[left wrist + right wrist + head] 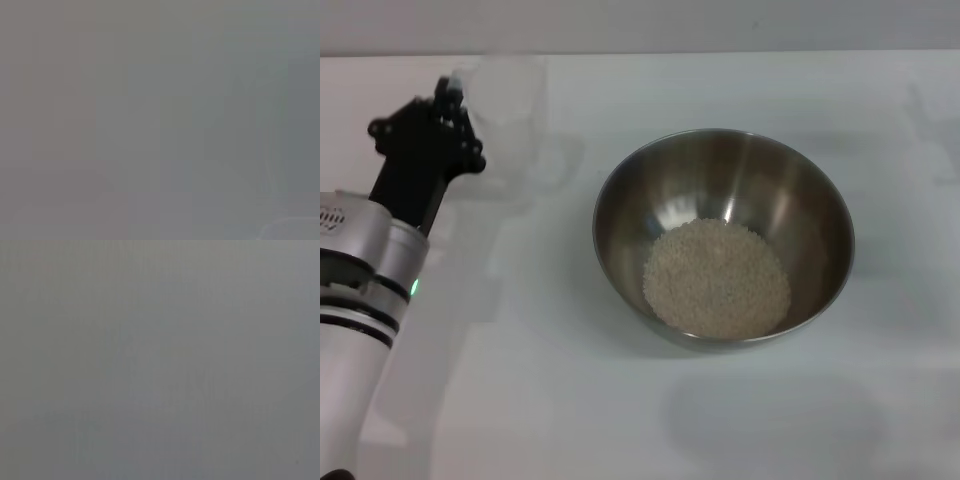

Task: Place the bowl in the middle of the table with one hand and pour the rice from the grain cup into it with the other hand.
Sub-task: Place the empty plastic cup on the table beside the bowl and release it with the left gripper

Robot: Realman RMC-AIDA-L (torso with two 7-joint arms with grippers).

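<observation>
The steel bowl (620, 215) stands in the middle of the white table (570, 400). A round heap of off-white rice (717, 277) lies in its bottom. The clear grain cup (508, 105) is up in the air over the far left of the table and looks empty. My left gripper (448, 90) is right at the cup's left side, by its handle. It holds the cup. My right gripper is out of view. Both wrist views show only plain grey.
The left arm's silver-and-white forearm (365, 290) reaches in from the near left corner, with a small green light on it. The table's far edge (720, 52) runs just behind the cup.
</observation>
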